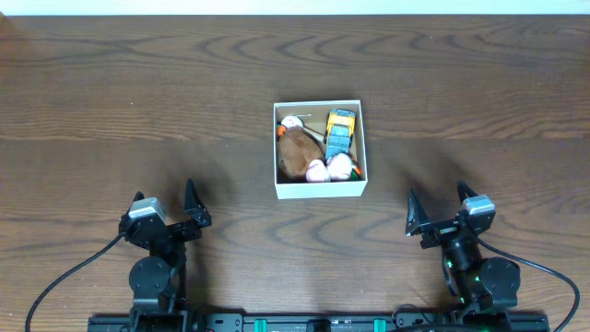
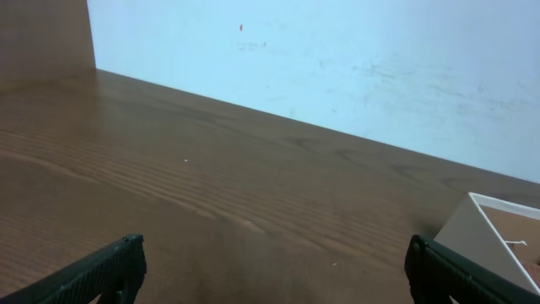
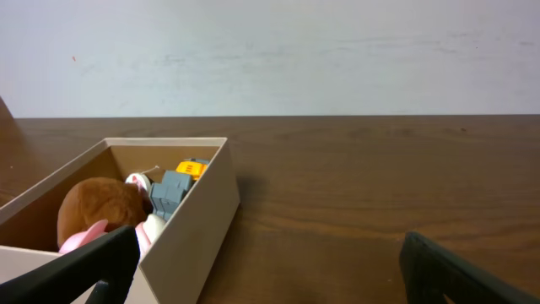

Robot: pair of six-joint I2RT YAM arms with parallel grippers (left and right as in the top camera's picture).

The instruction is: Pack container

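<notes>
Container (image 1: 320, 190) sits on the wooden bench (image 1: 129, 92), about mid-bench, ahead of both arms and well apart from each. White walls, brown inside. Inside it are a brown plush (image 1: 296, 154) on the left, a yellow and blue toy truck (image 1: 340, 131) on the right, and two pale pink-white bits along the near wall, too small to identify. Left gripper (image 1: 166, 191) is raised near the front edge, jaws spread wide, holding nothing. Right gripper (image 1: 438, 191) is the same, jaws apart, nothing between them. Left wrist view catches only a corner of the container at the right edge.
</notes>
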